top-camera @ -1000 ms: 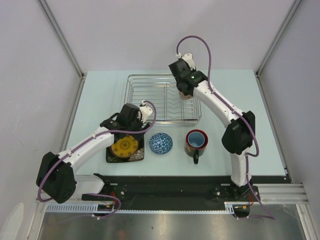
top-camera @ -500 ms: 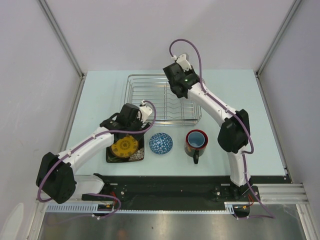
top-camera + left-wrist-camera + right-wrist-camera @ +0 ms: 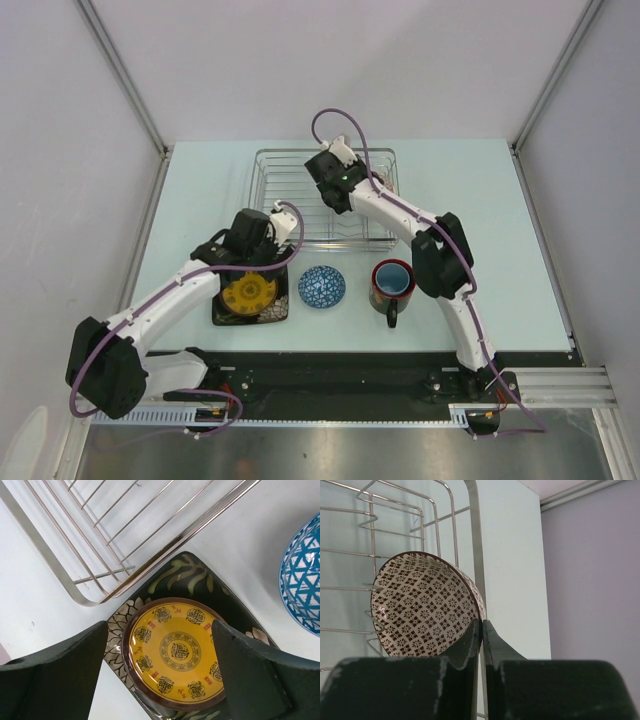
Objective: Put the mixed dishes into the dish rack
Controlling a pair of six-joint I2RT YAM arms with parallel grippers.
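Note:
My right gripper (image 3: 482,625) is shut on the rim of the brown-speckled bowl (image 3: 420,605), which hangs tilted over the wires of the dish rack (image 3: 472,540). From above, the right wrist (image 3: 335,178) is over the rack (image 3: 262,200) near its back middle. My left gripper (image 3: 159,625) is open, its fingers spread either side of the round yellow plate (image 3: 175,652) without touching it. That plate (image 3: 249,293) lies on the square black floral plate (image 3: 225,315). The blue bowl (image 3: 322,286) and the red-rimmed mug (image 3: 392,283) stand on the table in front of the rack.
The rack's near left corner (image 3: 87,600) lies just beyond the black plate (image 3: 195,577). The blue bowl (image 3: 302,580) sits to the right of the left gripper. Metal frame posts stand at the table's back corners.
The right arm has tilted left over the rack, lowering the brown-speckled bowl at the right side. The left arm has shifted only slightly over the yellow plate.

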